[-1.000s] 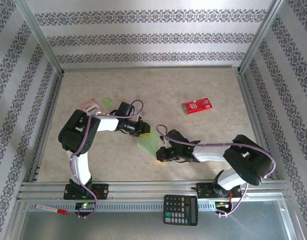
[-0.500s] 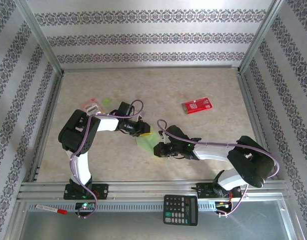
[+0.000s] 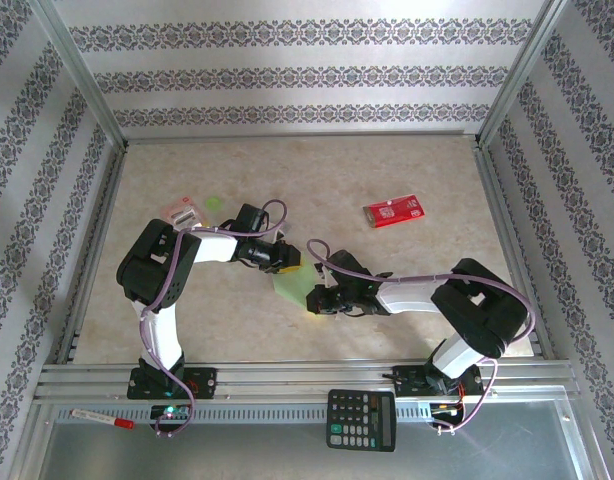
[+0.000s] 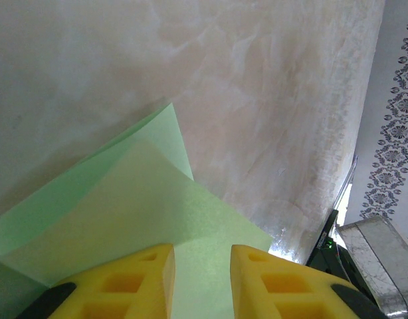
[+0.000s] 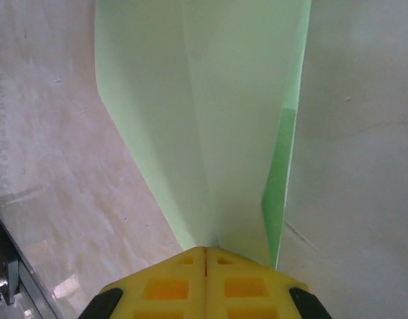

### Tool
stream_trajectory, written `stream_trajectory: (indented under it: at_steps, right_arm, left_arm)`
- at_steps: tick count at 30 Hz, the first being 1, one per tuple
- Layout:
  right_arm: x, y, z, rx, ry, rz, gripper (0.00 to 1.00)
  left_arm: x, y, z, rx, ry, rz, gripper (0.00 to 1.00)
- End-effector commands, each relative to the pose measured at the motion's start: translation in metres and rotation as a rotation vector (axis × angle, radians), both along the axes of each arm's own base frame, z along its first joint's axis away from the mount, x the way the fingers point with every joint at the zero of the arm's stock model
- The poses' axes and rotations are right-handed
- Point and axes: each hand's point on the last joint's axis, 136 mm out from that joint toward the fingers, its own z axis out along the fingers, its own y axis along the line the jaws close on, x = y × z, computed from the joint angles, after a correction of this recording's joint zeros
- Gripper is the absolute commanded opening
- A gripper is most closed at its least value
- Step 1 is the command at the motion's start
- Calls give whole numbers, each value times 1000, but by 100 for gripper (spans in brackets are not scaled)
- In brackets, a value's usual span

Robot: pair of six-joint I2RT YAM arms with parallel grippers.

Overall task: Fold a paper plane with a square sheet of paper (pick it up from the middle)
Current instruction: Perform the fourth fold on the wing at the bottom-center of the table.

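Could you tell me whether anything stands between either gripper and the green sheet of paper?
Nothing visible does. The left gripper hangs directly over the square sheet of paper, jaws apart, and the right gripper is shut on its edge. The red packet lies well away.

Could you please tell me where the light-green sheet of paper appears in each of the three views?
Top external: the green sheet of paper lies just left of the picture's centre.
Left wrist: it covers the lower left, reaching the bottom edge.
Right wrist: it runs from the top edge down the centre.
Shared landmark: the marbled beige tabletop under the paper.
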Motion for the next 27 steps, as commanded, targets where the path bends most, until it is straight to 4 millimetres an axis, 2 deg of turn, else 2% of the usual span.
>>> stream_trajectory:
  at_steps: [1, 6, 9, 19, 27]
  right_arm:
    - [-4, -6, -4, 1, 21, 7, 5]
    - [8, 3, 26, 66, -18, -8, 5]
    - [14, 6, 32, 73, -29, -8, 5]
    - [24, 6, 8, 19, 0, -10, 5]
    - [16, -7, -15, -24, 36, -17, 4]
  left_arm:
    - [-16, 28, -47, 168, 91, 37, 29]
    - [-16, 28, -47, 167, 91, 38, 29]
    - [-15, 28, -47, 166, 89, 38, 29]
    - [-14, 27, -45, 162, 88, 37, 29]
    - [-14, 27, -45, 163, 87, 37, 29]
